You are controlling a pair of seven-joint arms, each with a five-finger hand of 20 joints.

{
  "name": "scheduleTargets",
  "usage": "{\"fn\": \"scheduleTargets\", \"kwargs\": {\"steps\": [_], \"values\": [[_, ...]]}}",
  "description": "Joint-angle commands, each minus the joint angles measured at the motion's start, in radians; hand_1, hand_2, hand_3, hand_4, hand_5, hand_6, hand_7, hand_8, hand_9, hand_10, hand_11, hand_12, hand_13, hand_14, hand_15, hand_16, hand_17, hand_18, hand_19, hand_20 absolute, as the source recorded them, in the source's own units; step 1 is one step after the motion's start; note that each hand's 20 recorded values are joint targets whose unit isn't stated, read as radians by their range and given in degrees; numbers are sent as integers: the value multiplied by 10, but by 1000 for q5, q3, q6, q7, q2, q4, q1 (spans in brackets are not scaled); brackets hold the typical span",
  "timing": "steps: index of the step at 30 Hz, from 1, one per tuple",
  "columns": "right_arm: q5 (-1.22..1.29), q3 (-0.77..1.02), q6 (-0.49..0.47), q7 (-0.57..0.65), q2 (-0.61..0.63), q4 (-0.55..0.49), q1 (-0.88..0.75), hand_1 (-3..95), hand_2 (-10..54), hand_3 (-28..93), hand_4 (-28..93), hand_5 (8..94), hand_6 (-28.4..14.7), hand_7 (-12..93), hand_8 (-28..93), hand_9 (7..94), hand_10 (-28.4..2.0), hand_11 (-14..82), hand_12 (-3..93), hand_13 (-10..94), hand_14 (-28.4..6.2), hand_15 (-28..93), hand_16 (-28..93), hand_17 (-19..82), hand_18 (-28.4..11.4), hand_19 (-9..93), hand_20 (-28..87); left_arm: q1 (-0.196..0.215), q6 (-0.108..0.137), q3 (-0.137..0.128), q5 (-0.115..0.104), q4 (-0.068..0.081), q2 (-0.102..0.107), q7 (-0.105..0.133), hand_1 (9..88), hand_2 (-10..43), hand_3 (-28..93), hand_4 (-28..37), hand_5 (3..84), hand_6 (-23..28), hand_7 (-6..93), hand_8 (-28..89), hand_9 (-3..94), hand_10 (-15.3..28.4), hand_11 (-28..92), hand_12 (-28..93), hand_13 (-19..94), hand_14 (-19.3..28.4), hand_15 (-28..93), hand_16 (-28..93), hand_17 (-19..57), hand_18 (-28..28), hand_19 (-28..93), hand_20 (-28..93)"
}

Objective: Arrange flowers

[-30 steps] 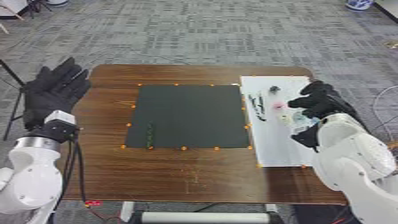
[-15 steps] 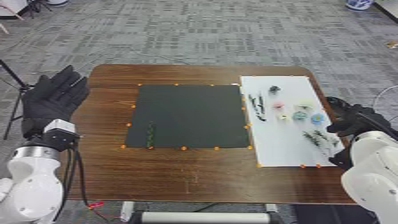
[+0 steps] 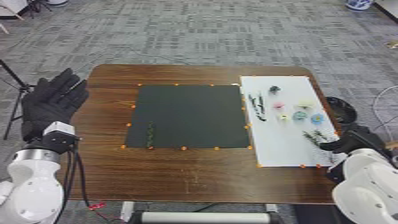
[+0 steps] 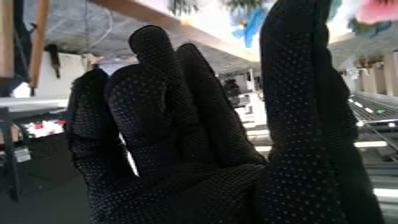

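Black fabric sheathes your right hand (image 3: 357, 141), released, its fingers loosely extended and thumb held apart, at the right edge of the white board (image 3: 277, 147) on the brown tabletop (image 3: 182, 175). On that board, you have a pink flower (image 3: 278, 105), a blue flower (image 3: 317, 118) and, just beside the right hand, green sprigs (image 3: 311, 136). One green stem (image 3: 150, 135) lies on the dark sheet (image 3: 191, 110), toward its near left corner. Your left hand (image 3: 51, 102), open-palmed with straight fingers, is at the tabletop's left side.
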Motion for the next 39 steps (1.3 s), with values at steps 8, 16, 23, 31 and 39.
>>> {"fn": "scheduleTargets", "kwargs": {"steps": [8,16,23,31,39], "values": [[16,-5,45,-37,-25,54,-58,542,-95,506,-283,638,-47,122,-90,638,-172,392,300,612,-144,743,396,325,-253,818,361,46,5,-15,-5,-15,-2,3,262,163,746,-283,456,99,108,-79,350,156,218,106,266,158,282,-46,-64,157,369,99],[3,-37,98,-59,-28,70,-53,486,-95,669,-282,683,-37,165,-94,655,-157,420,354,625,-136,741,401,325,-246,807,357,56,9,-22,-11,-18,-6,7,258,159,750,-283,457,99,108,-79,350,157,219,107,265,159,282,-45,-64,157,368,99],[-26,-45,158,-68,-24,71,-62,550,-95,642,-241,746,-33,289,141,715,-134,368,493,665,-125,738,401,341,-241,802,356,64,10,-26,-11,-18,-13,2,257,158,751,-283,457,99,109,-79,350,159,220,107,265,159,283,-44,-64,157,368,99],[-99,-35,288,-68,-9,40,-71,519,-67,669,-212,724,-21,381,205,715,-137,412,484,686,-119,740,403,354,-244,814,358,88,7,-42,-8,-24,-29,3,256,159,750,-283,456,102,107,-78,349,162,219,107,263,159,282,-43,-64,157,367,99],[-196,-77,436,-91,26,-24,-33,508,-68,688,-195,722,-20,414,204,721,-129,430,498,699,-112,748,403,367,-245,828,359,131,14,-70,-5,-42,-60,16,255,158,751,-283,455,103,107,-78,348,164,217,107,263,159,282,-43,-64,157,367,99]]}}
